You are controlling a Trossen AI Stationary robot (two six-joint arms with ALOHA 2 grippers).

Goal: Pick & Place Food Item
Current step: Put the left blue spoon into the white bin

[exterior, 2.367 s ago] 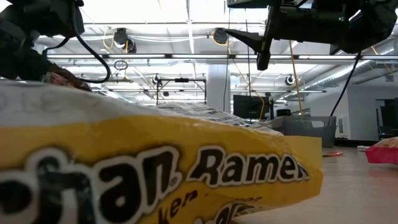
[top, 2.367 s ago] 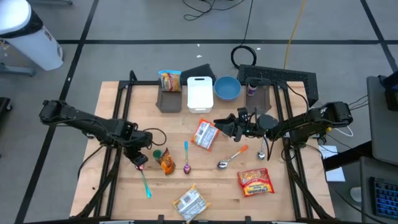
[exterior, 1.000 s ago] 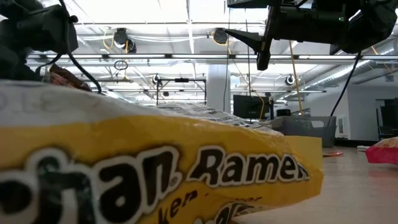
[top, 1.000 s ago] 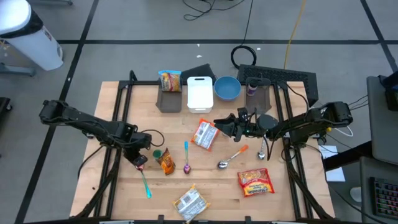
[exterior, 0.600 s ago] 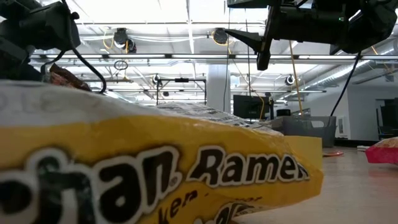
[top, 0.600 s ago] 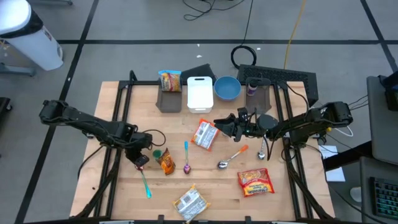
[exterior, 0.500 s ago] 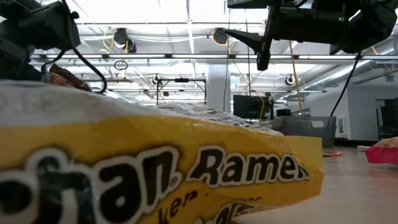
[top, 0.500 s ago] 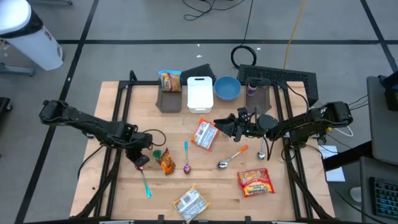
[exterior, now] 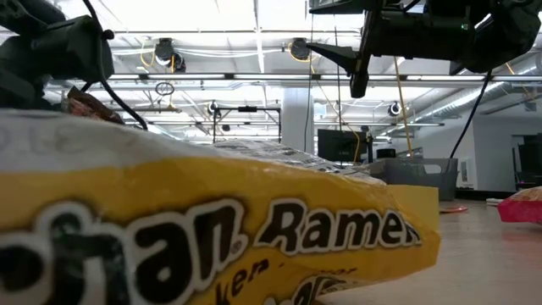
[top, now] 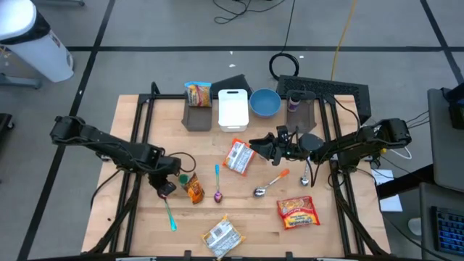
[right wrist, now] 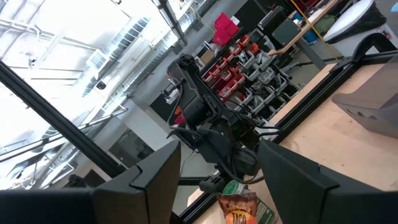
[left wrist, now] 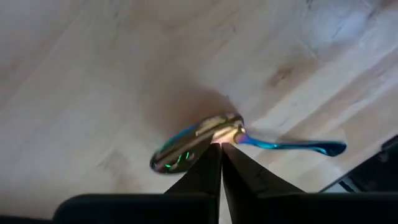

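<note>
— Two end effectors: how are they set?
— Left end effector [left wrist: 221, 146] is shut at the spoon [left wrist: 186, 149] neck on the worktop [top: 254, 225]. Right end effector [top: 254, 143] is held open, empty.
— Advice?
— The snack packet [top: 194, 188] beside the left is best approached reopened and squarely.

Industrial lab / workshop floor, not a home. Grey concrete floor [top: 167, 29] with taped lines and loose cables, exposed ceiling ducts [exterior: 254, 78] and strip lighting, racks of red parts bins [right wrist: 239, 65] in the background, wooden test table [top: 333, 225] on a black frame with two arms mounted.
</note>
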